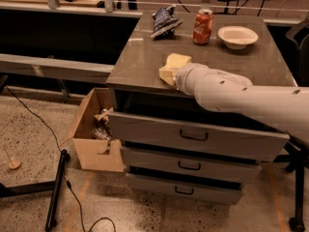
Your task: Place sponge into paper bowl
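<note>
My gripper [173,69] is at the end of the white arm [231,93], low over the front left part of the grey tabletop [140,62]. Its white body shows behind a pale yellow sponge. The sponge is held in its closed fingers. The white paper bowl [237,36] stands empty at the back right of the tabletop, well beyond and to the right of the gripper.
A red soda can [203,26] stands just left of the bowl. A crumpled blue bag [164,21] lies at the back left. The top drawer [193,134] under the tabletop is pulled out. An open cardboard box [91,129] sits on the floor at the left.
</note>
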